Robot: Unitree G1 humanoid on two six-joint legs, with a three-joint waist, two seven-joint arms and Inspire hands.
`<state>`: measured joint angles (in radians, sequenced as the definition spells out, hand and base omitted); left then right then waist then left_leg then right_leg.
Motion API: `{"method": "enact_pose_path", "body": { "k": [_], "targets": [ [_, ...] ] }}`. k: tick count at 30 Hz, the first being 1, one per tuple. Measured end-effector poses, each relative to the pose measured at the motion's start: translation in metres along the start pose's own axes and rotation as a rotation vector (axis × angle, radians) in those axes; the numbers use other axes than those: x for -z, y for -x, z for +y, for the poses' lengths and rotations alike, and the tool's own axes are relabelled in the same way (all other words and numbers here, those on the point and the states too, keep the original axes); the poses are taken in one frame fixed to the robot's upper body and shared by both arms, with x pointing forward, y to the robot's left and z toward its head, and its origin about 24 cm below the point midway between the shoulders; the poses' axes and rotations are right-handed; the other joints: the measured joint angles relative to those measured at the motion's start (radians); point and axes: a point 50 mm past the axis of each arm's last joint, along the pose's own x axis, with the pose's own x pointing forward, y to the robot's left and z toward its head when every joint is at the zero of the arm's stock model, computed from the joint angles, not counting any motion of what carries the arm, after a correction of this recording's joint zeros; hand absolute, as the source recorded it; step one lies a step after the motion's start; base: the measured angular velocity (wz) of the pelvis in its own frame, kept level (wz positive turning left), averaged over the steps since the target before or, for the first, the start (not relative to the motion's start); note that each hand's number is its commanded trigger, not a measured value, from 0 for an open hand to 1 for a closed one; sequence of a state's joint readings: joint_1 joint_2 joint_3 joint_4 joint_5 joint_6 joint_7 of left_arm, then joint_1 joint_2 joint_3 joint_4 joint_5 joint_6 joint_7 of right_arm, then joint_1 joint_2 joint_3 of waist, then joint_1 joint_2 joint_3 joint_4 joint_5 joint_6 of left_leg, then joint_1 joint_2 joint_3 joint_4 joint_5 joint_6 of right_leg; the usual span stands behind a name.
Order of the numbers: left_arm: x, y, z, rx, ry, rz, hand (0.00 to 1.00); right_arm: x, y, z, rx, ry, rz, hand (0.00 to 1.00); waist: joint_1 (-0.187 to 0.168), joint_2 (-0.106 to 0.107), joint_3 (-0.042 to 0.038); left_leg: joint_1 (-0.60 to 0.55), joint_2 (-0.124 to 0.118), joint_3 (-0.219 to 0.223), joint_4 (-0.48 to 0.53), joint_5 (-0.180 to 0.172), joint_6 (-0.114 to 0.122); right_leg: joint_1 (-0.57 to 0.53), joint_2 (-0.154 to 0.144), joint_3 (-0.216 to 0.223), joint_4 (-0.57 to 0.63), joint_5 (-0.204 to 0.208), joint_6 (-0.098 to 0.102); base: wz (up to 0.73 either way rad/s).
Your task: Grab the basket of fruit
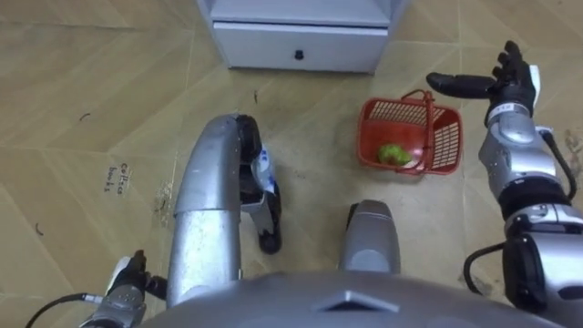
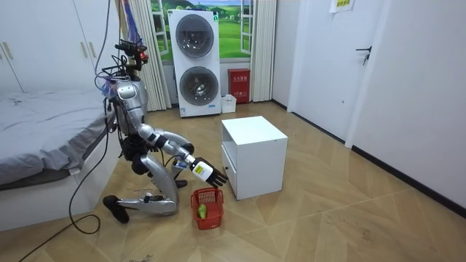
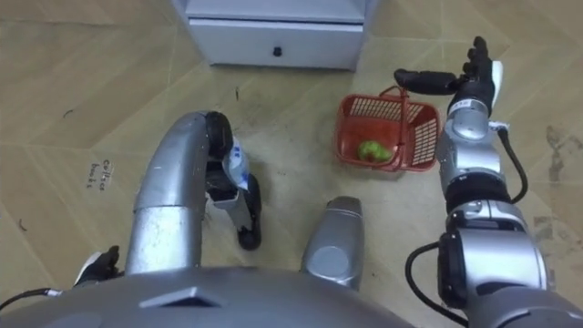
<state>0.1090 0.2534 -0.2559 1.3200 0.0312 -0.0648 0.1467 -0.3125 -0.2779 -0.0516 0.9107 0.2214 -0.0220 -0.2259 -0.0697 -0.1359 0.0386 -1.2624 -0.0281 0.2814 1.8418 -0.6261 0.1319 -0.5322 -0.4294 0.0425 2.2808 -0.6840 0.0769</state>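
Observation:
A red plastic fruit basket stands on the wooden floor in front of me and to my right, its thin handle upright. A green fruit lies inside. My right hand is open, fingers straight, with the thumb pointing left over the basket's far right corner. In the room view I kneel on the floor, and this hand hovers just above the basket without touching it. My left hand hangs low at my left side, near the floor.
A white cabinet with a drawer stands just beyond the basket, also seen in the room view as a white cube. A bed lies behind me. Stacked washing machines stand at the far wall.

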Motion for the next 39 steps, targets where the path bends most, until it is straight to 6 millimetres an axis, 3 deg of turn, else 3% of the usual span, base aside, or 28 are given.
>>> {"method": "enact_pose_path", "body": {
  "k": [2, 4, 10, 17, 22, 24, 27, 39],
  "targets": [
    [0.003, 0.001, -0.002, 0.008, -0.015, 0.006, 0.0, 0.0, 0.0, -0.001, 0.0, 0.013, -0.001, 0.0, 0.001, -0.001, 0.0002, -0.017, 0.003, -0.001, 0.026, -0.002, -0.022, 0.001, 0.008, 0.008, 0.043, -0.015, -0.008, 0.04],
    [0.0, 0.002, -0.014, 0.043, -0.013, -0.003, 0.0, -0.006, -0.003, -0.006, 0.01, 0.011, -0.014, 0.0, 0.023, 0.026, 0.0111, -0.049, 0.022, -0.027, 0.055, -0.001, -0.059, -0.015, 0.049, 0.017, 0.086, -0.027, -0.018, -0.17],
    [0.002, 0.002, -0.016, 0.097, -0.031, 0.009, 0.0, -0.002, -0.002, -0.002, -0.035, 0.05, 0.001, 0.0, 0.023, 0.036, 0.0052, -0.065, 0.035, -0.042, 0.03, 0.024, -0.105, -0.057, 0.074, 0.024, 0.108, -0.031, -0.019, -0.06],
    [-0.003, 0.002, -0.019, 0.139, -0.072, -0.008, 0.0, 0.007, -0.004, -0.009, -0.06, 0.123, 0.045, 0.0, 0.054, 0.041, 0.0047, -0.072, 0.042, -0.045, 0.03, 0.025, -0.107, -0.066, 0.08, 0.021, 0.109, -0.033, -0.015, 0.0],
    [-0.013, 0.0, -0.016, 0.136, -0.076, -0.024, 0.0, 0.011, -0.005, -0.016, -0.043, 0.141, 0.074, 0.0, 0.089, 0.068, 0.0104, -0.09, 0.042, -0.043, 0.031, 0.025, -0.107, -0.087, 0.08, 0.027, 0.113, -0.033, -0.015, 0.0],
    [-0.015, 0.0, -0.016, 0.134, -0.076, -0.028, 0.0, 0.011, -0.006, -0.016, -0.052, 0.153, 0.073, 0.0, 0.098, 0.077, 0.0073, -0.096, 0.043, -0.041, 0.031, 0.025, -0.107, -0.097, 0.08, 0.031, 0.114, -0.033, -0.015, 0.0],
    [-0.016, 0.0, -0.017, 0.141, -0.088, -0.035, 0.0, 0.009, -0.006, -0.017, -0.053, 0.173, 0.067, 0.0, 0.103, 0.09, 0.0088, -0.103, 0.042, -0.039, 0.03, 0.025, -0.107, -0.103, 0.079, 0.031, 0.114, -0.033, -0.014, 0.0],
    [-0.018, 0.0, -0.018, 0.178, -0.064, -0.043, 0.0, 0.011, -0.007, -0.015, -0.09, 0.162, 0.094, 0.0, 0.11, 0.106, 0.0102, -0.111, 0.048, -0.035, 0.03, 0.025, -0.107, -0.117, 0.08, 0.038, 0.12, -0.034, -0.014, 0.0]
  ]
}}
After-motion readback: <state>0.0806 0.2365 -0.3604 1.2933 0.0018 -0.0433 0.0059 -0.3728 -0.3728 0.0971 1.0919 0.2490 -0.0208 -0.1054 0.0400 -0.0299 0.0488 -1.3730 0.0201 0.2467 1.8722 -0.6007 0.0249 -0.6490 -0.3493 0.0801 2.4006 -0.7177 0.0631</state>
